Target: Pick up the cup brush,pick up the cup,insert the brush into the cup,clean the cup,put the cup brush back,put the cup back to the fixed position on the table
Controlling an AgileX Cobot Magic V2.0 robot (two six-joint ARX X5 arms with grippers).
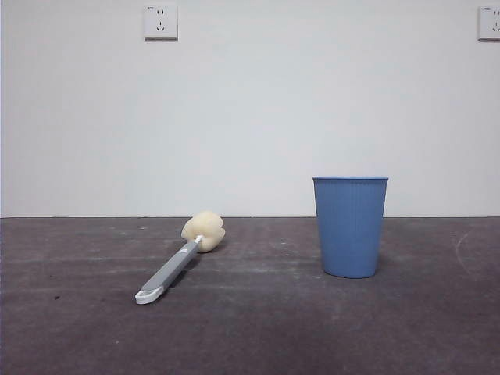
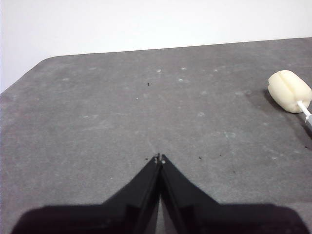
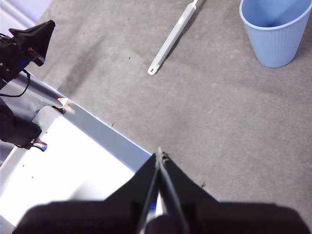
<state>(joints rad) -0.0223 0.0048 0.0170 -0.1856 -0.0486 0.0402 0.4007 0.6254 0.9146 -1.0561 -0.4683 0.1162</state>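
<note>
The cup brush (image 1: 178, 262) lies flat on the table (image 1: 250, 328), left of centre, cream sponge head toward the wall and white looped tip toward the camera. The blue ribbed cup (image 1: 350, 226) stands upright to its right. In the left wrist view my left gripper (image 2: 160, 157) is shut and empty over bare table, with the brush's sponge head (image 2: 289, 91) off to one side. My right gripper (image 3: 160, 155) is shut and empty near the table's edge, well away from the brush handle (image 3: 171, 40) and the cup (image 3: 276, 32). Neither arm shows in the front view.
A white wall with two sockets (image 1: 160, 22) stands behind the table. In the right wrist view the table's front edge borders a white base (image 3: 68, 170), and the other arm's black gripper (image 3: 34, 39) shows beside cables.
</note>
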